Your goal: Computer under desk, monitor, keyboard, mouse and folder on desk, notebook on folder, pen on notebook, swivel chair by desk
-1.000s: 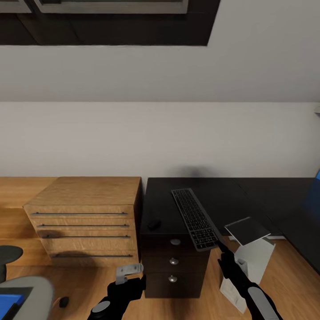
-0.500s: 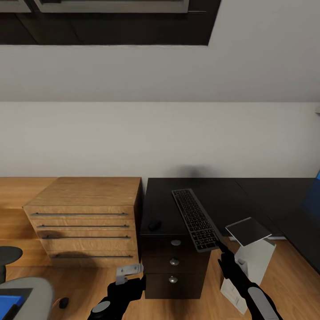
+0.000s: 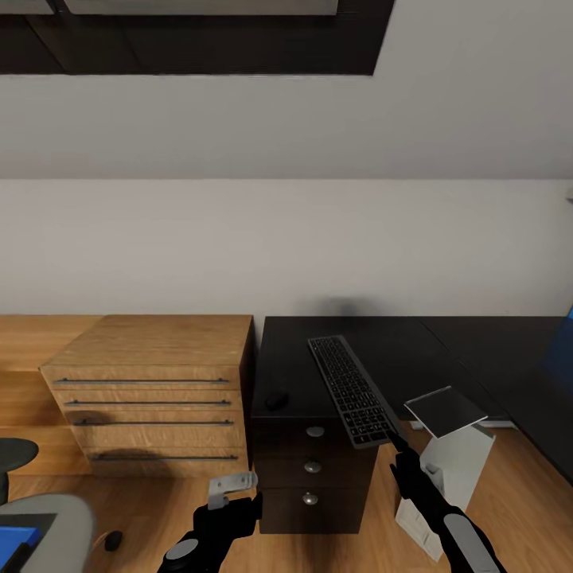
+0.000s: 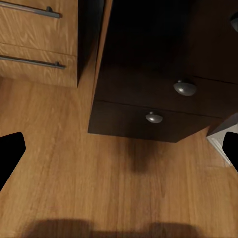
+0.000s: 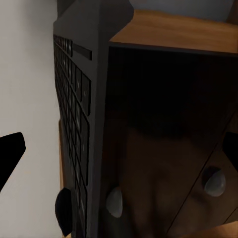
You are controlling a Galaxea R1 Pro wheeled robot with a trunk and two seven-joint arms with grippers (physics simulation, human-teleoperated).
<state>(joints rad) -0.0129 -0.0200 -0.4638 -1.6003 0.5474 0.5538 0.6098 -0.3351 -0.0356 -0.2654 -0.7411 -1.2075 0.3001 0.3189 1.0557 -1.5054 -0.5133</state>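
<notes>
- Folder [image 3: 17,538] sits on swivel chair [image 3: 48,517], nearest; not moved yet.
- Left end effector [image 3: 232,485]: fingers apart, empty, low before the drawer unit [image 3: 314,477].
- Right end effector [image 3: 395,446]: at the keyboard's near end; grip state not discernible.
- Keyboard [image 3: 352,390] on bench [image 3: 374,350], near end overhanging; mouse [image 3: 276,400] well left.
- Computer [image 3: 446,469] on floor, right.

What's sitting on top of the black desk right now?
On the desk lie the keyboard, its near end overhanging the front edge, and the mouse beside it. The desk's far right runs out of frame, unseen.
</notes>
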